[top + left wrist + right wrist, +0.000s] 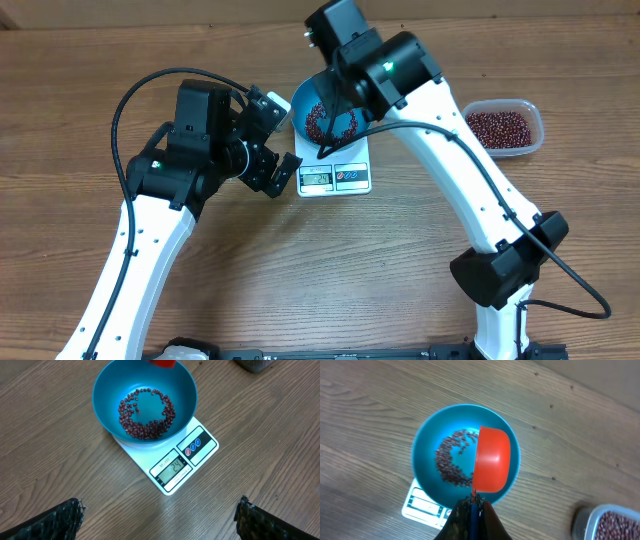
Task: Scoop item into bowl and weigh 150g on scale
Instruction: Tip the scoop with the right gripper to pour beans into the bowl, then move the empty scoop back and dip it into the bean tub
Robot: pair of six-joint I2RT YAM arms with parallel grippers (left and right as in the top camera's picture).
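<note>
The blue bowl [107, 395] stands on the white scale [197, 445]. A thin ring of dark red beans [147, 425] lies in the bowl's bottom, and the scale's display shows 24. My right gripper [472, 502] is shut on the blue handle of a red scoop [492, 460], which hangs tipped over the right half of the bowl [427, 445]. My left gripper [159, 510] is open and empty over bare table, just short of the scale's display edge. In the overhead view the right arm hides part of the bowl [301, 108].
A clear plastic tub [503, 128] holding more beans sits at the right, a short way from the scale [335, 178]. It also shows in the right wrist view as the tub [610, 522] at the lower right corner. Bare wood surrounds the scale.
</note>
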